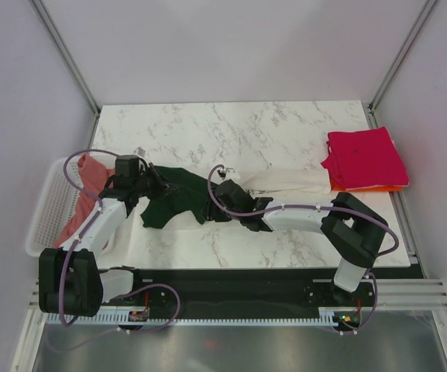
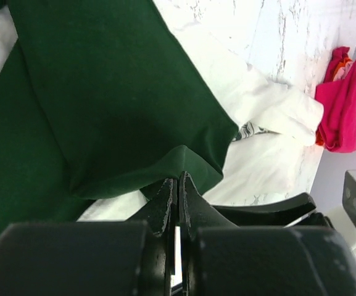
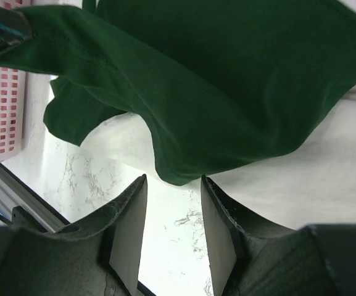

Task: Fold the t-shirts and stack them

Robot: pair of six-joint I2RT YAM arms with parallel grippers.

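My left gripper (image 2: 178, 180) was clamped tight, its two fingers pressed together on the hem of the dark green t-shirt (image 1: 289, 183), and the cloth pulled up toward that pinch. My right gripper (image 3: 173, 180) stood roughly halfway apart with nothing between its fingers. The rounded edge of the green cloth hung just beyond their tips, above the marble table (image 1: 231, 128), and I could not tell whether it brushed them. Two shirts lay across the middle of the table between my two arms, the green one toward the left, on top of a cream one reaching right, where a bit of black print showed in a fold. At the cream end, touching it or just beside it, a folded magenta t-shirt (image 1: 362, 157) sat on top of an orange t-shirt (image 1: 382, 188) near the table's right edge. Off to the far left, a white lattice basket (image 1: 46, 213) held a crumpled salmon-pink t-shirt (image 1: 89, 175)
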